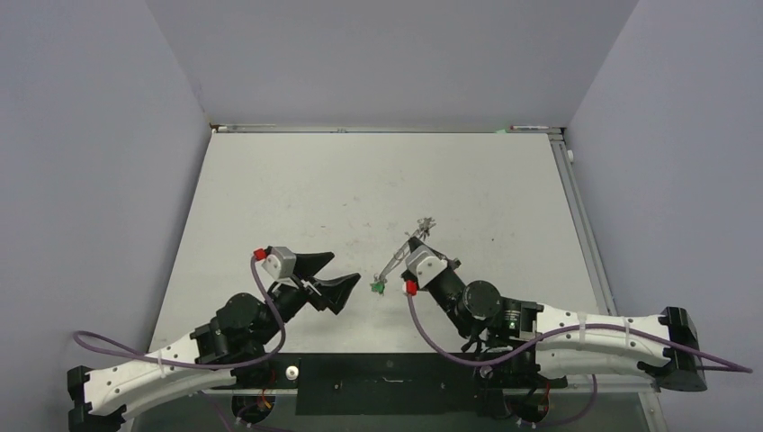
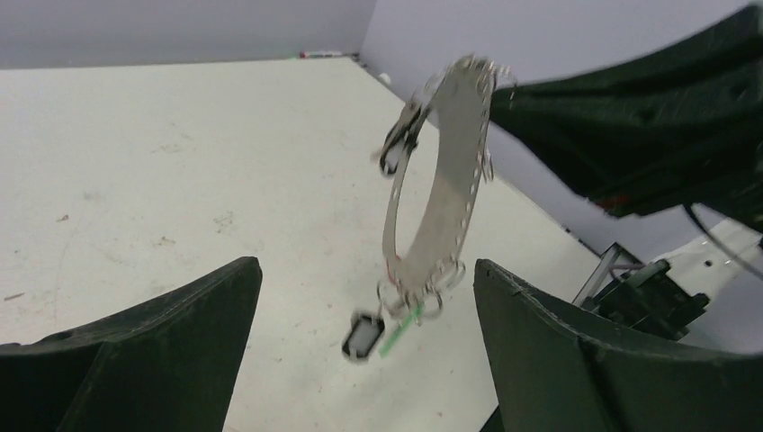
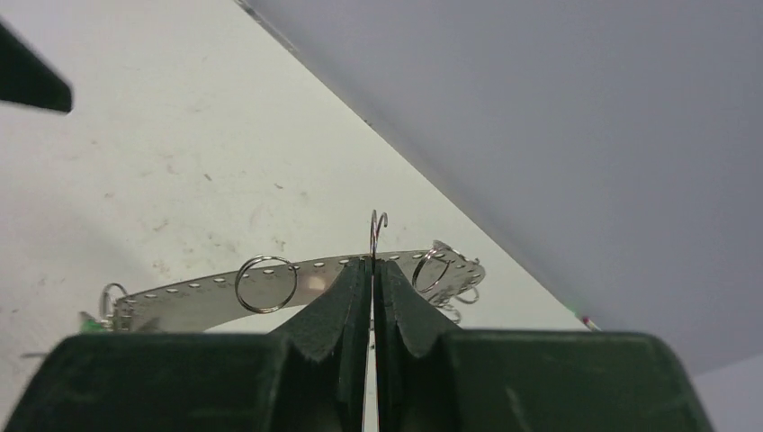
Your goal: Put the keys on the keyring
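The keyring [image 1: 402,255] is a silvery perforated band loop with small wire rings, held up off the table. My right gripper [image 1: 414,245] is shut on one thin wire ring [image 3: 375,225] of the keyring [image 3: 207,292]. A green tag [image 1: 379,288] hangs from the loop's low end. In the left wrist view the keyring [image 2: 441,180] stands on edge, with the green tag [image 2: 400,328] and a small dark-rimmed tag [image 2: 363,335] dangling under it. My left gripper [image 1: 346,270] is open and empty, its fingers just short of that low end [image 2: 367,270]. I cannot make out a red tag or any key blades.
The white table [image 1: 360,180] is walled by grey panels at the left, back and right. A metal rail [image 1: 580,225] runs along the right edge. The two arms' purple cables lie near the front edge.
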You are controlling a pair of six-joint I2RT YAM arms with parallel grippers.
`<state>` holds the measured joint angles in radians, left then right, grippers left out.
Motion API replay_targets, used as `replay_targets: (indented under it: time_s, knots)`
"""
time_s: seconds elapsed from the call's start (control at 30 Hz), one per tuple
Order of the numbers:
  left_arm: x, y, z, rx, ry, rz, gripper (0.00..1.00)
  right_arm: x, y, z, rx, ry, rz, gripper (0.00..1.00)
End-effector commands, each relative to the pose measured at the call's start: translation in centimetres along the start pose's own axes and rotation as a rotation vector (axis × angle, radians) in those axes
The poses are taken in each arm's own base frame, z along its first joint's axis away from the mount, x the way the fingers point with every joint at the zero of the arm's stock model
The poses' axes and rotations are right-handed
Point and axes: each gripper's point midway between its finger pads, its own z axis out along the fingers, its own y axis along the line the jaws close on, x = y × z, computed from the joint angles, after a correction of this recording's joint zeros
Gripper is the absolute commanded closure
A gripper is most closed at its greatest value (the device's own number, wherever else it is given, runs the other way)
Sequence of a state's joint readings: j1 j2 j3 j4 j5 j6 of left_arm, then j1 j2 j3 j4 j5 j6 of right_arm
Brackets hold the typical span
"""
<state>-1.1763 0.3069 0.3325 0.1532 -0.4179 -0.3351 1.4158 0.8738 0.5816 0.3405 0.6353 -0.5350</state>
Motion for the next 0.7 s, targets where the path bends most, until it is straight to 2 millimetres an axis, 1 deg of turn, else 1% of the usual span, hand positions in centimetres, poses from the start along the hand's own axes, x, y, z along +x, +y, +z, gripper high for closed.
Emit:
replay_targets:
  time_s: [0.0, 0.07, 0.17, 0.27, 0.33, 0.4, 0.47, 0.5, 0.6, 0.67]
  knots:
    - [1.3, 0.3, 1.6, -0.053, 0.072, 0.059, 0.15, -0.7, -6.4, -0.2, 0.233, 0.046, 0.228, 0.95]
    - [2.8, 0.2, 2.4, -0.061, 0.13, 0.088, 0.15, 0.2, -8.3, -0.6, 0.322, 0.099, 0.258, 0.95]
    - [4.8, -0.6, 3.7, -0.035, 0.206, 0.111, 0.15, 1.5, -10.8, -1.3, 0.439, 0.162, 0.286, 0.95]
    - [7.0, -1.4, 5.1, -0.012, 0.284, 0.135, 0.18, 2.8, -13.3, -2.3, 0.554, 0.231, 0.296, 0.95]
    - [8.0, -1.9, 6.4, -0.025, 0.335, 0.138, 0.21, 3.2, -15.1, -3.1, 0.618, 0.257, 0.32, 0.95]
    - [9.3, -2.3, 7.7, -0.059, 0.4, 0.115, 0.24, 3.2, -16.8, -4.0, 0.675, 0.264, 0.351, 0.95]
    - [11.0, -2.7, 9.0, -0.101, 0.473, 0.076, 0.26, 3.1, -18.1, -4.9, 0.722, 0.287, 0.358, 0.95]
    - [11.8, -2.9, 9.6, -0.121, 0.505, 0.063, 0.27, 3.1, -18.5, -5.3, 0.739, 0.303, 0.358, 0.95]
    - [14.2, -2.8, 11.2, -0.219, 0.576, 0.056, 0.29, 2.5, -19.6, -6.1, 0.77, 0.317, 0.367, 0.95]
    - [15.2, -2.2, 12.1, -0.301, 0.607, 0.073, 0.34, 2.2, -20.0, -6.6, 0.778, 0.322, 0.369, 0.95]
